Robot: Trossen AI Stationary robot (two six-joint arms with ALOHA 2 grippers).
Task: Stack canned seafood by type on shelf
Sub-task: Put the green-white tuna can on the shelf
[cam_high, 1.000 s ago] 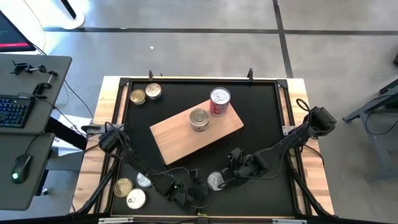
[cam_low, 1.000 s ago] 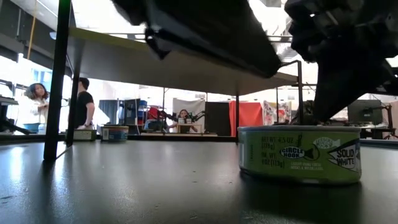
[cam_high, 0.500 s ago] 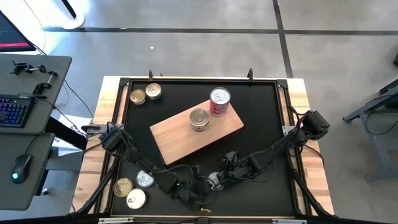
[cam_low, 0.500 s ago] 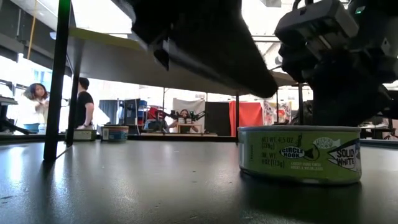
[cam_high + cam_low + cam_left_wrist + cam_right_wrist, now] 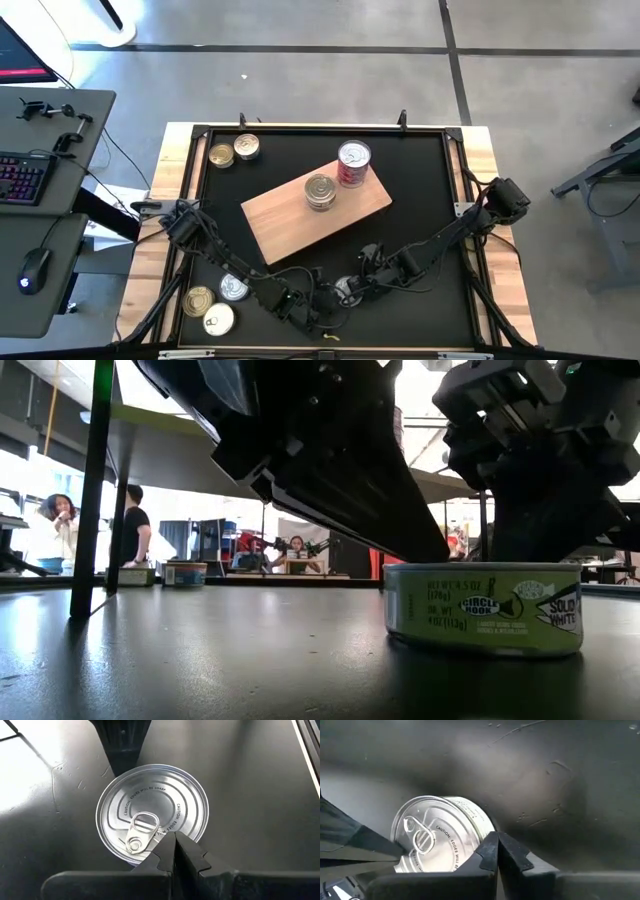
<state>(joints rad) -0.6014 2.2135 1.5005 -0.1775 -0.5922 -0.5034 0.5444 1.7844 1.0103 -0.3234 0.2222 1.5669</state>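
Observation:
A flat silver-topped tin [image 5: 345,290] with a green label [image 5: 485,608] stands upright on the black tabletop near the front edge. My left gripper [image 5: 175,837] is shut at the tin's near-left side, slanting down onto its top. My right gripper [image 5: 496,836] is shut at the opposite side of the same tin [image 5: 440,835]. On the light wooden shelf [image 5: 280,225] stand a stack of flat tins [image 5: 320,190] and a taller red-labelled can [image 5: 353,163]. My left gripper lays its shut fingertips [image 5: 167,847] on the tin's lid just inside the rim [image 5: 187,827], beside the pull tab. It comes slanting down from the table's left. The tin stays flat on the tabletop. My right gripper stands with its shut fingertips [image 5: 490,847] against the tin's upper side wall [image 5: 481,827], slanting down from the table's right. Whether it truly touches, I cannot tell.
Three more tins [image 5: 199,300] [image 5: 218,319] [image 5: 233,288] lie at the near left of the table under my left arm. Two tins [image 5: 221,155] [image 5: 246,147] sit at the far left corner. People stand in the room beyond the table.
My right gripper has gone down and toward the table's left, closing in on the tin. My left gripper has sunk lower onto the tin's top from the other side. Both stay shut. The tin keeps its place.

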